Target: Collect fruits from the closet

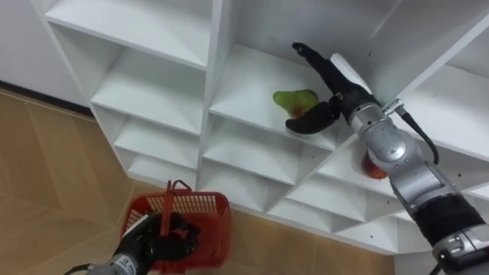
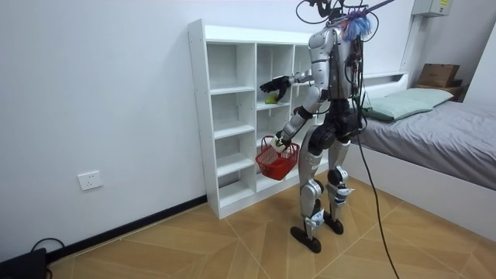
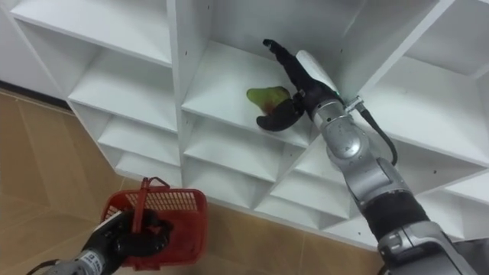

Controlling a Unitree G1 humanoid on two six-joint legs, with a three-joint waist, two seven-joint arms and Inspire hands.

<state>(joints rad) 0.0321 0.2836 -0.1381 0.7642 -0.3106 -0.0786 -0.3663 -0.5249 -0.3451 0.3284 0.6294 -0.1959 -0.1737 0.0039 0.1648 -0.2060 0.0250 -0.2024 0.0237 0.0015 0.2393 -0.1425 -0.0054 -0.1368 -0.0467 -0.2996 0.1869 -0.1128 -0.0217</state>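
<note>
One pear (image 1: pixel 293 100), green and smooth-skinned, with a darker shaded patch on its lower side. It lies on its side on a shelf of the white closet (image 1: pixel 207 92), in the compartment just right of the upright divider and in the upper rows. Its long axis runs roughly across the shelf, left to right in the eye views. The broad, rounded end points right. The narrower end seems to point left, away from the reaching hand, but no stalk can be made out.

One right hand (image 1: pixel 337 90), reaching into that compartment with the arm stretched out. The fingers (image 1: pixel 312 56) are straight and spread, above and behind the pear. The thumb (image 1: pixel 309 122) curves round below and in front of it, just beside the fruit. Whether any part touches the pear cannot be told.

One red fruit (image 1: pixel 374 169), round and largely hidden behind the right forearm. It sits in a compartment lower and further right.

One basket (image 1: pixel 208 210), red plastic mesh with an upright handle. It hangs low in front of the bottom shelves, above the wooden floor (image 1: pixel 46 176).

One left hand (image 1: pixel 166 235), dark fingers curled round the basket's handle and carrying it.

In the room view the robot stands upright, close against the closet front. A bed (image 2: pixel 434 132) lies behind it, at the room view's right.
</note>
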